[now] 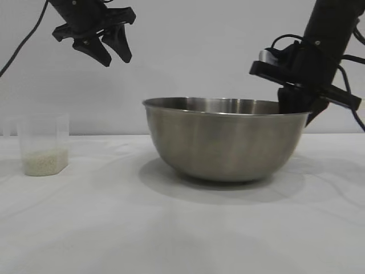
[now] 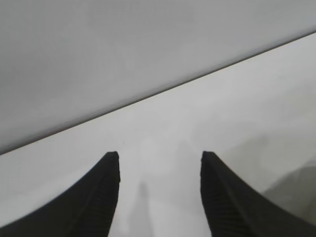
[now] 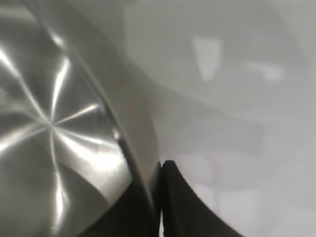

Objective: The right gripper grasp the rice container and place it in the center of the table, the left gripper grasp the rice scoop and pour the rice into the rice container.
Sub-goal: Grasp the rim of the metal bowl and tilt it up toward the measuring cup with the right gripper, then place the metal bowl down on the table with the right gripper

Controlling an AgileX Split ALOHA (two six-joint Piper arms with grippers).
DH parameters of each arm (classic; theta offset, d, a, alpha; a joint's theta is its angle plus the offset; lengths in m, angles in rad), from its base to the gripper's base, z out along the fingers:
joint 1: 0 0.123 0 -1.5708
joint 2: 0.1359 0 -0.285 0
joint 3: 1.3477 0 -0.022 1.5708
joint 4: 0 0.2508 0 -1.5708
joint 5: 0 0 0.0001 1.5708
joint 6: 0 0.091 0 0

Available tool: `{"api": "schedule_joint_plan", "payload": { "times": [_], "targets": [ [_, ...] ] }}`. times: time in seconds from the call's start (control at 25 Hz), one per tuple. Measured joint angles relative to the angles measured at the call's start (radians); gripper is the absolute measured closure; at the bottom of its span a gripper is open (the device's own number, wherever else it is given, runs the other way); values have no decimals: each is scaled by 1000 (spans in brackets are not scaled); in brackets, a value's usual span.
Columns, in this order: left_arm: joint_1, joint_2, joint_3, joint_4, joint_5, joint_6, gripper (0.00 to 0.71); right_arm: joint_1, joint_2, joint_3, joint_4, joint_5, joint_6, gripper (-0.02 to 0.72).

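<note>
The rice container (image 1: 223, 140), a large steel bowl, stands on the white table (image 1: 171, 228) slightly right of centre. My right gripper (image 1: 296, 105) is shut on its right rim, one finger inside and one outside; the right wrist view shows the bowl's wall (image 3: 59, 133) pinched between the fingers (image 3: 177, 197). The rice scoop (image 1: 44, 144), a frosted plastic cup, stands at the far left with a shallow layer of rice (image 1: 45, 161) in it. My left gripper (image 1: 109, 50) hangs open and empty high above the table, up and right of the scoop. The left wrist view shows its spread fingers (image 2: 103, 197) over bare table.
A pale grey wall (image 1: 188, 63) runs behind the table. Bare tabletop lies between the scoop and the bowl and across the front.
</note>
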Motion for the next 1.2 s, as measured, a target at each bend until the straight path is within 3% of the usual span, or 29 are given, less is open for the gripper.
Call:
{"api": "schedule_joint_plan", "payload": {
  "times": [0.2, 0.24, 0.28, 0.48, 0.56, 0.8, 1.0, 1.2],
  "targets": [
    [0, 0, 0, 0, 0, 0, 389, 17, 0, 0, 24, -12, 0, 703],
    [0, 0, 0, 0, 0, 0, 389, 18, 0, 0, 24, -12, 0, 655],
    [0, 0, 0, 0, 0, 0, 389, 20, 0, 0, 26, -12, 0, 655],
    [0, 0, 0, 0, 0, 0, 389, 20, 0, 0, 46, -16, -7, 363],
    [0, 0, 0, 0, 0, 0, 389, 20, 0, 0, 50, -16, -16, 295],
    [0, 0, 0, 0, 4, 0, 389, 20, -22, 0, 41, -22, -31, 281],
    [0, 0, 0, 2, 21, 0, 389, 1, -153, 0, -59, -34, -30, 281],
    [0, 0, 0, 2, 26, -3, 389, -43, -288, 0, -93, -57, -48, 281]
  ]
}}
